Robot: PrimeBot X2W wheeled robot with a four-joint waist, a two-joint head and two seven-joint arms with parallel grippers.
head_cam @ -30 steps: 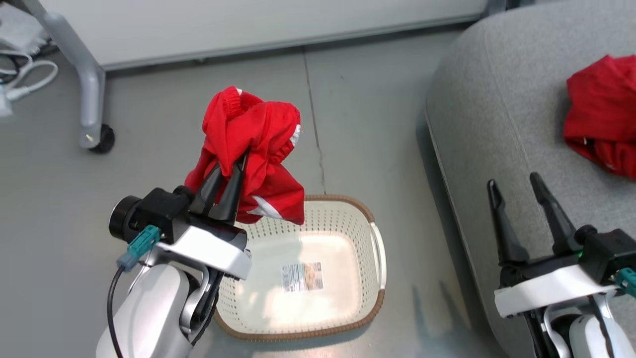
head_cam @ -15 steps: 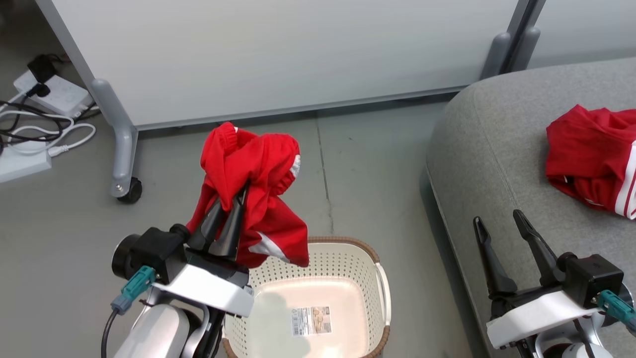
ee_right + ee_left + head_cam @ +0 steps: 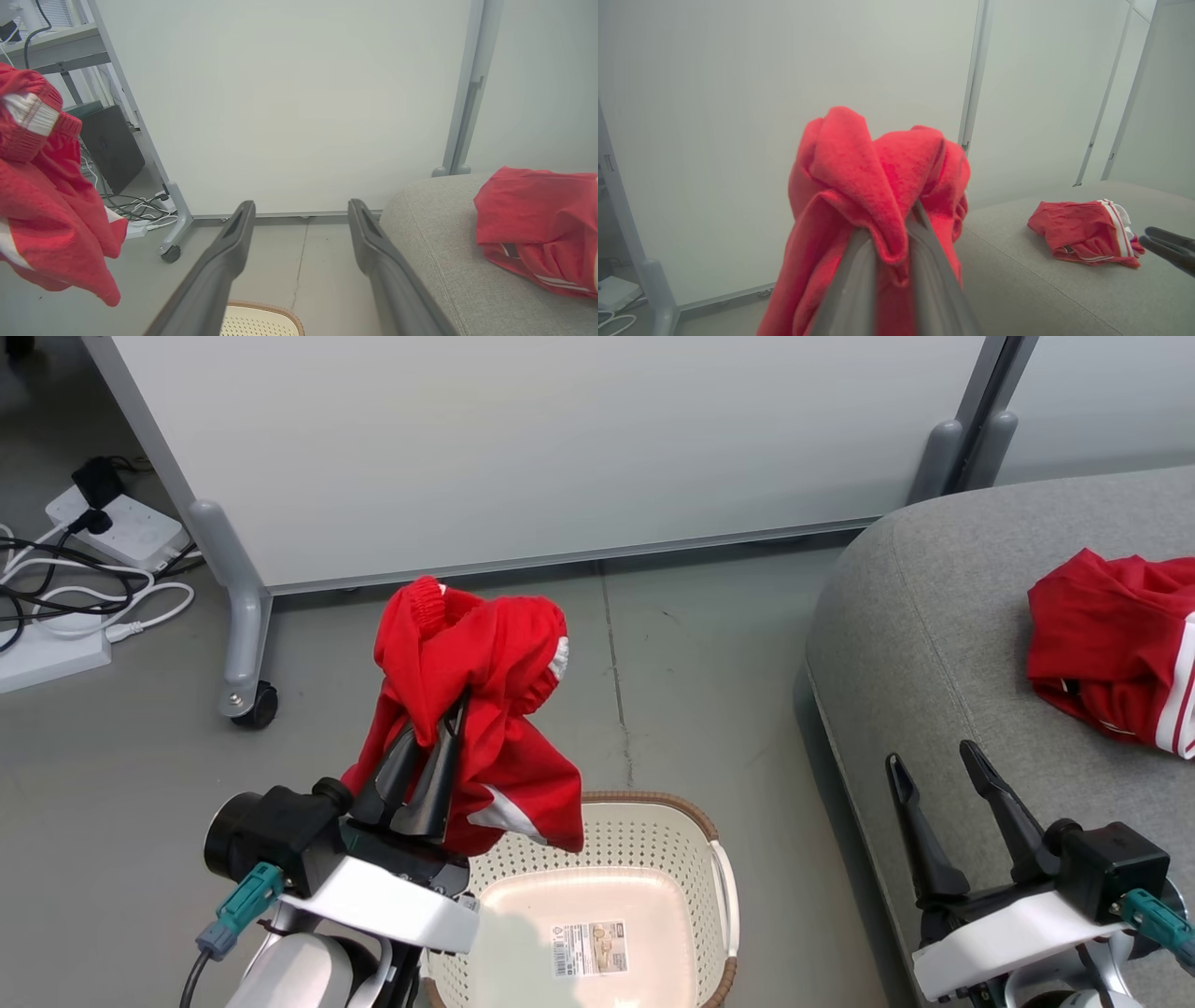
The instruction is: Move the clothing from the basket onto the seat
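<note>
Two power strips (image 3: pixel 112 527) with tangled cables lie at far left on the grey floor (image 3: pixel 112 756), beside the castor foot (image 3: pixel 250 695) of a pale partition (image 3: pixel 560 439). Next, the left gripper (image 3: pixel 437 721) rises from the lower left. Its jaws are clenched almost together on the clothing (image 3: pixel 485 644), a bunched red piece with white trim. The bundle's long axis runs along the fingers, up the head view toward the partition. A ribbed band is topmost, and the loose hem droops above the far rim of the basket (image 3: pixel 721 896). The basket stands on the floor, its label sticker (image 3: pixel 588 947) showing on the bare bottom. To the right is the seat (image 3: pixel 924 616), grey and rounded. The right gripper (image 3: pixel 933 756) shows against the seat's near edge, jaws spread wide and empty. At far right a second red garment (image 3: pixel 1102 653), white-striped, lies crumpled on the seat.
</note>
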